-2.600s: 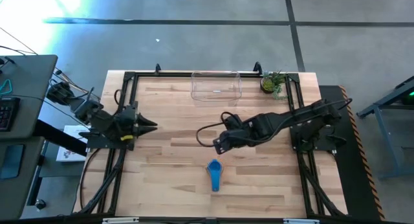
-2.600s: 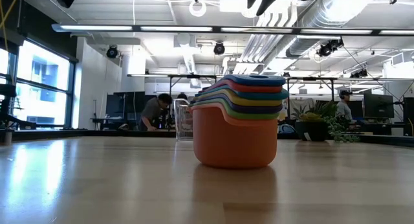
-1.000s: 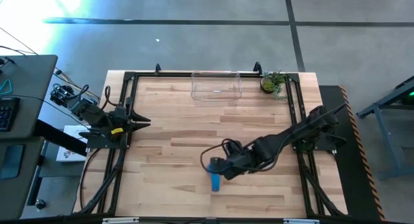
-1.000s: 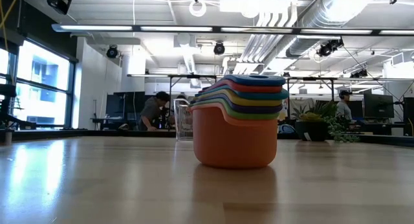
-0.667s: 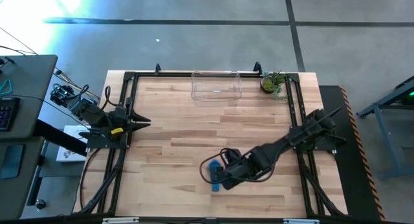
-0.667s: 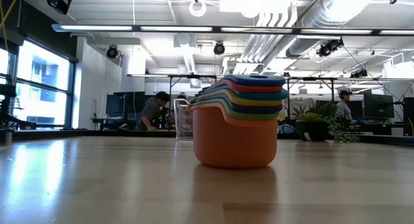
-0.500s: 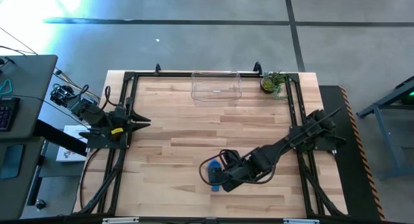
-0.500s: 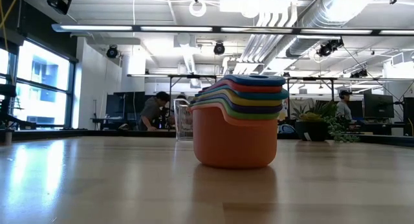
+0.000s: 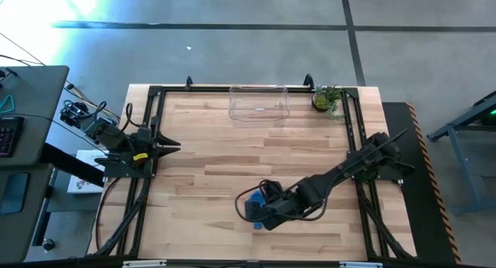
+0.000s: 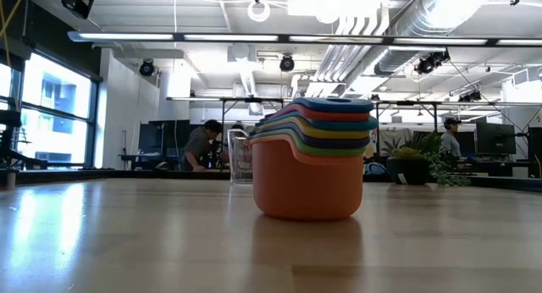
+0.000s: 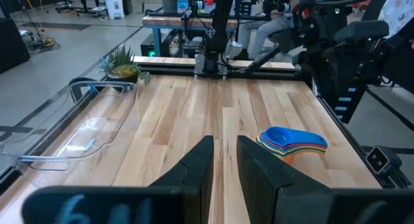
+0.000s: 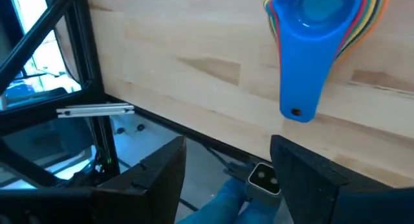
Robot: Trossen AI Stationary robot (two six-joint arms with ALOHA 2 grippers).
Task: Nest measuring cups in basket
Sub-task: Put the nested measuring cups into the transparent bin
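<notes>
While your right gripper (image 9: 254, 211) hangs directly over the stack of measuring cups (image 9: 253, 203), its fingers (image 12: 304, 175) stand apart above the blue top cup's handle and clamp nothing. You will find the cups nested on the table (image 9: 201, 144), well apart from the clear basket (image 9: 259, 102), which sits at the far edge near the potted plant (image 9: 326, 98). Your left gripper (image 9: 172, 147) waits at the table's left side, far from the stack, its fingers (image 11: 194, 166) a narrow gap apart and holding nothing.
</notes>
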